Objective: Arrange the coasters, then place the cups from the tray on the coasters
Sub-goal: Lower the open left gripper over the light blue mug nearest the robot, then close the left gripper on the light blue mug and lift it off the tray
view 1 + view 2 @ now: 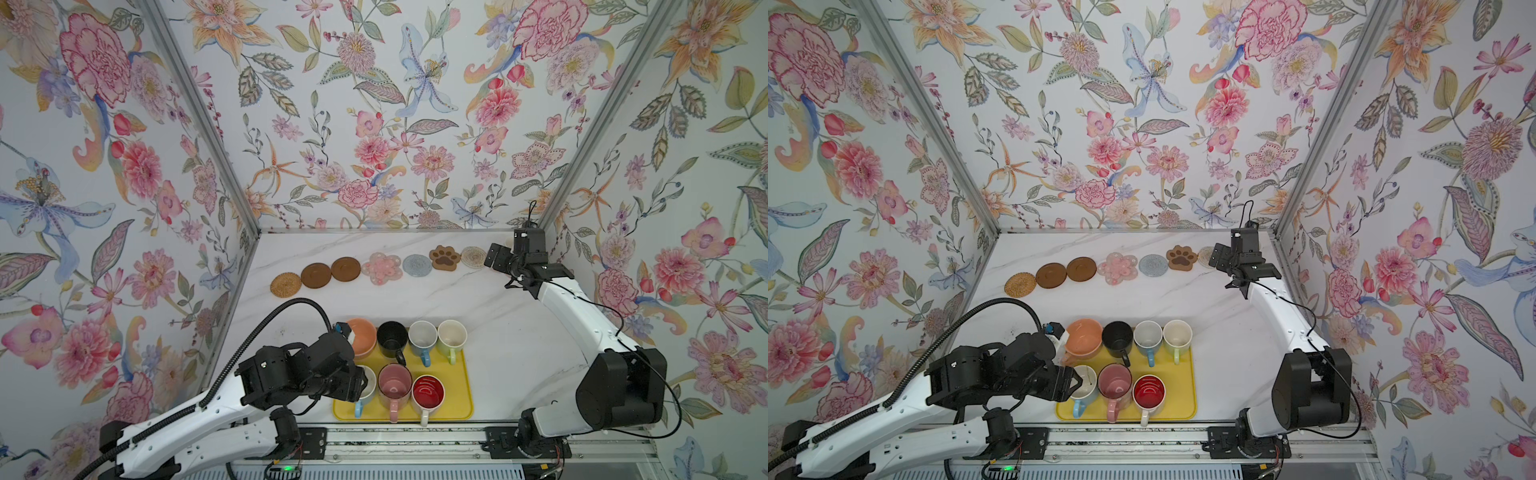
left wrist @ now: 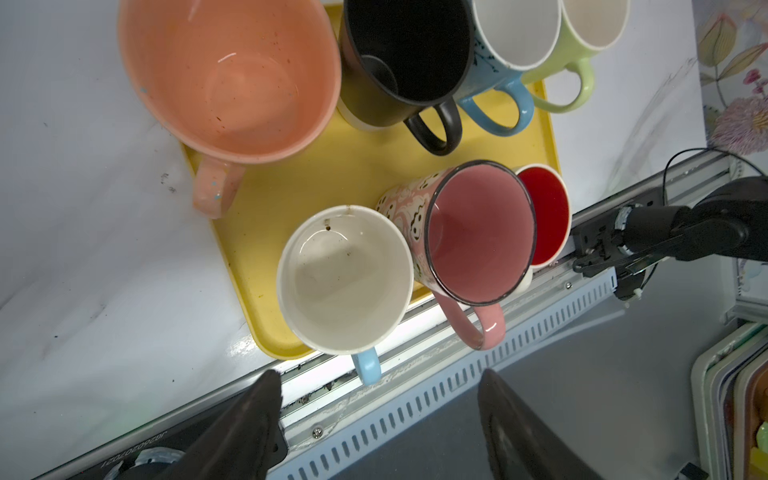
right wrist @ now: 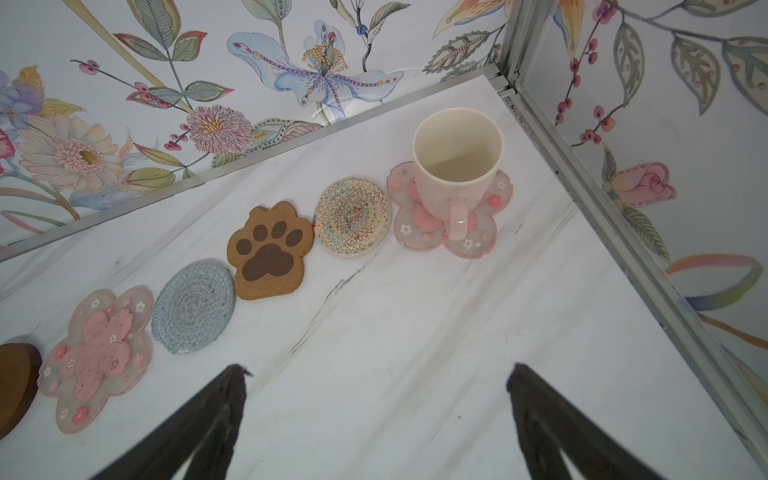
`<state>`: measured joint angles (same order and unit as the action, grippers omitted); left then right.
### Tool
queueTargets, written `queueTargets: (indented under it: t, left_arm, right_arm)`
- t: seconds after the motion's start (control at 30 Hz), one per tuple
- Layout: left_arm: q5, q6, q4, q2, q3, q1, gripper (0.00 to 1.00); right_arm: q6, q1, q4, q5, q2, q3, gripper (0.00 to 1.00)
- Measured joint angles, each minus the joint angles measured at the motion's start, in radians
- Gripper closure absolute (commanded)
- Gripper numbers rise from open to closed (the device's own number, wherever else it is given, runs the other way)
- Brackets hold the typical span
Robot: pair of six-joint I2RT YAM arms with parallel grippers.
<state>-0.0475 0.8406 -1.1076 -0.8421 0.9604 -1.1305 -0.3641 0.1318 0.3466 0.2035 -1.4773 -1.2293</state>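
- left gripper [image 2: 378, 384]: jaws well apart, empty; blue-handled white mug [image 2: 345, 282] just ahead of them on the yellow tray [image 2: 332, 174], handle toward them.
- pink mug [image 2: 482, 232] stands just beside it: a finger dropped between could tip either.
- right gripper [image 3: 377, 368]: jaws wide, empty; pink-handled mug [image 3: 457, 166] on pink flower coaster [image 3: 478, 239] ahead; a low sweep could shove the woven round coaster [image 3: 352, 216] beside it.

In both top views the pink-handled cup [image 3: 457, 166] and the flower coaster [image 3: 405, 232] under it are pretty much blocked by the right gripper [image 3: 377, 368], and the near-left blue-handled cup [image 1: 1086, 386] is partly covered by the left gripper [image 2: 378, 374].
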Motion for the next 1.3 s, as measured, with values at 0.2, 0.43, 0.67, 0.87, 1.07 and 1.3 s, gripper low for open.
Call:
queueTargets:
  t: [0.2,0.43,0.67,0.87,1.07,1.3]
  left_arm:
    - [0.011,0.09,-0.033,0.005,-0.031,-0.106,0.25]
    - [0.026,0.131,0.001,-0.047,-0.079,-0.175,0.29]
    - [0.026,0.133,0.055,-0.11,-0.136,-0.179,0.34]
    - [0.026,0.121,0.093,-0.171,-0.138,-0.179,0.38]
    - [0.029,0.114,0.092,-0.231,-0.138,-0.179,0.43]
    - [0.029,0.115,0.093,-0.237,-0.162,-0.179,0.47]
  right_arm:
    - [0.0,0.004,0.002,0.014,0.0,0.0,0.01]
    - [0.001,0.006,0.012,0.015,0.011,0.0,0.01]
    - [0.004,0.006,0.015,0.018,0.05,0.006,0.01]
    - [0.005,0.006,0.016,0.017,0.053,0.022,0.01]
    - [0.005,0.006,0.016,0.017,0.053,0.022,0.01]
    - [0.005,0.006,0.016,0.016,0.053,0.022,0.01]
